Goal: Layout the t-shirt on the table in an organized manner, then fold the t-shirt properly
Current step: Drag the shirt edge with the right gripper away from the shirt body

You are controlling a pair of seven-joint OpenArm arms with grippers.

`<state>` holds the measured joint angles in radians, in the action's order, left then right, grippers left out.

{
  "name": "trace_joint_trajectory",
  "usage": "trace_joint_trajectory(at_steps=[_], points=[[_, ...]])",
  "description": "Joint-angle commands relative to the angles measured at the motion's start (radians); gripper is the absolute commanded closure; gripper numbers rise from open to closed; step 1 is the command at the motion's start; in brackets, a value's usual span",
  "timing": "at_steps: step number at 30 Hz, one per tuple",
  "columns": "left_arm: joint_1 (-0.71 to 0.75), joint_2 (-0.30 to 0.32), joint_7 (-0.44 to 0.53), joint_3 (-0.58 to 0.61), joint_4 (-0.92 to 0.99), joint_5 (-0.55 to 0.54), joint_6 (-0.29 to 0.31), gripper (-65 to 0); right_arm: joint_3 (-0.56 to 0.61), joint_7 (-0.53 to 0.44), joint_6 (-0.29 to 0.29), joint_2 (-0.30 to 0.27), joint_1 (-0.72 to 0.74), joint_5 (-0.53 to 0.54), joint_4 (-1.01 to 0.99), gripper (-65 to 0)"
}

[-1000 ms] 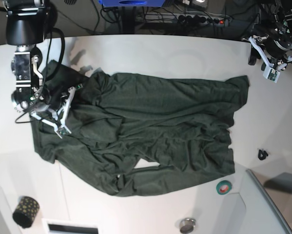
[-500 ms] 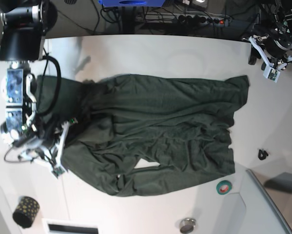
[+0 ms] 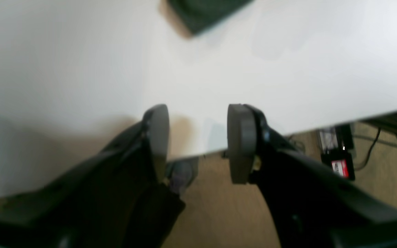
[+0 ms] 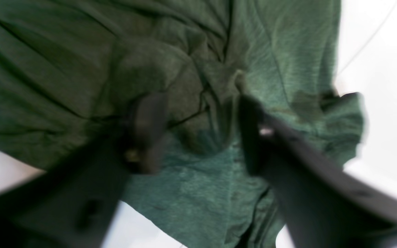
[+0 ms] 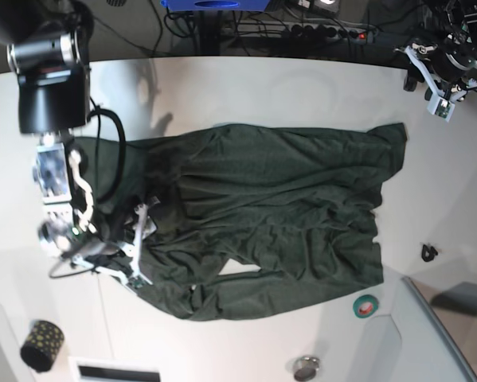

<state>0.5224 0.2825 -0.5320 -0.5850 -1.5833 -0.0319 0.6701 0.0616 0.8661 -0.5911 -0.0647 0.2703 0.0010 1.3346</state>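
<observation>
In the left wrist view, the left claw (image 3: 198, 141) hangs over the edge of the white counter (image 3: 81, 69). Its two fingers (image 3: 241, 141) stand apart with nothing between them. A corner of the green t-shirt (image 3: 202, 12) lies far ahead. Below the edge are the floor (image 3: 219, 213) and some cables (image 3: 377, 148).

In the right wrist view, the right claw (image 4: 198, 134) is released; its blurred fingers stand apart just above wrinkled cloth.

In the base view, the t-shirt (image 5: 278, 215) lies spread but creased across the middle of the counter. The right claw (image 5: 134, 251) is over its left end, and the arm covers part of the cloth. The left claw (image 5: 437, 79) is at the far right corner, apart from the shirt. A roll of green tape (image 5: 366, 305), a small black clip (image 5: 429, 253) and a dotted black cup (image 5: 42, 345) lie near.
</observation>
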Motion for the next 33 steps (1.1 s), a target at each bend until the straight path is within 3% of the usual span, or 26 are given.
trace_joint_trajectory(at_steps=[1, 5, 7, 11, 14, 22, 25, 33], points=[[0.000, 0.019, 0.019, -0.011, -0.015, -0.012, -0.003, -26.7, -0.058, -0.006, 0.003, -0.007, -0.026, 0.007, 0.093, -38.0], [-0.008, 0.005, 0.019, -0.011, -0.013, -0.018, -0.003, -26.7, -0.405, 0.000, 0.003, 0.138, -0.219, 0.054, 0.359, -38.0], [-0.011, -0.006, 0.019, -0.011, -0.015, -0.072, -0.003, -26.7, -0.601, -0.006, 0.003, 0.208, -0.282, 0.072, 0.412, -38.0], [-0.011, -0.002, 0.019, -0.011, -0.015, -0.227, -0.003, -26.7, -0.882, 0.003, 0.004, 0.213, -0.359, 0.307, 0.362, -38.0], [-0.009, 0.002, 0.019, -0.011, -0.015, -0.245, -0.003, -26.7, -1.014, 0.003, 0.006, 0.208, -0.375, 0.420, 0.263, -38.1], [0.002, -0.004, 0.019, -0.013, -0.013, -0.254, -0.003, -26.7, -1.077, -0.003, 0.006, 0.205, -0.316, 0.425, 0.044, -38.3], [0.008, -0.035, 0.017, -0.079, -0.004, -0.257, -0.003, -27.5, -1.080, -0.003, 0.006, 0.187, -0.283, 0.425, -0.011, -38.3], [0.018, -0.032, 0.010, -0.200, 0.157, -0.432, 0.028, -28.0, -1.083, -0.038, 0.006, 0.116, -0.204, 0.426, -0.212, -38.3]])
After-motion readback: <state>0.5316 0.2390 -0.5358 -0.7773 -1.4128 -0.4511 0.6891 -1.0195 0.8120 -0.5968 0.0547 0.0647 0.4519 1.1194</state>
